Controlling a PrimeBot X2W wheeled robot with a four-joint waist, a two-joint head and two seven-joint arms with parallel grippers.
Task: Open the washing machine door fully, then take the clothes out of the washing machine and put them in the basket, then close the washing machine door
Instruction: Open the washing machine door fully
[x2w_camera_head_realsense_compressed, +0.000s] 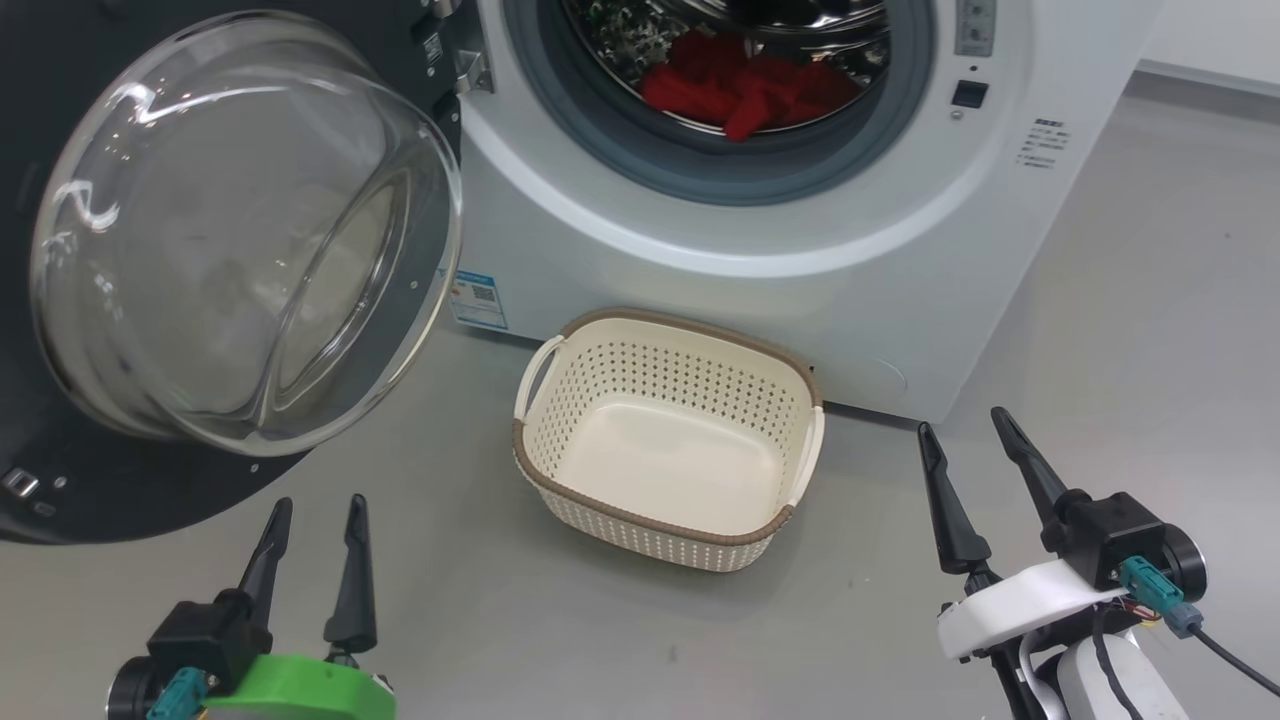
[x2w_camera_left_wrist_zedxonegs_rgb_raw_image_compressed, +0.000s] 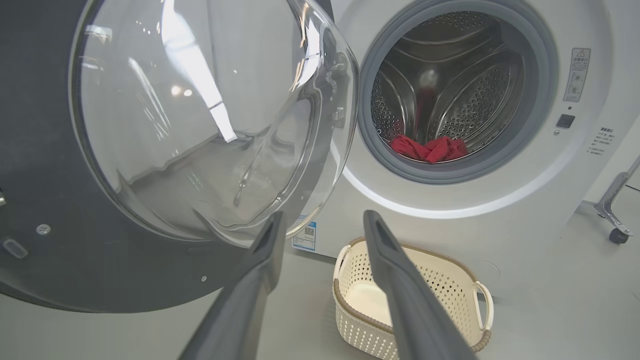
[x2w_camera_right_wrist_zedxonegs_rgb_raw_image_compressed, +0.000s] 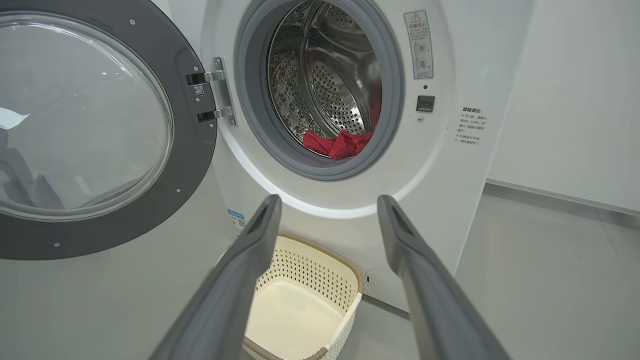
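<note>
Clothes (x2w_camera_head_realsense_compressed: 745, 90) lie inside the washing machine (x2w_camera_head_realsense_compressed: 900, 260), 11 o'clock from your right gripper (x2w_camera_head_realsense_compressed: 962, 421), nearer than the left gripper (x2w_camera_head_realsense_compressed: 320, 500); heap runs 9-to-3; both jaws gape empty.

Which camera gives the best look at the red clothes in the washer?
The head view: the clothes appear largest and closest there. Both wrist views show them as a smaller, farther red heap low in the drum.

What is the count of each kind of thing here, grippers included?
washing machine: 1
washing machine door: 1
basket: 1
red clothes heap: 1
grippers: 2, left gripper and right gripper
Total: 6
</note>
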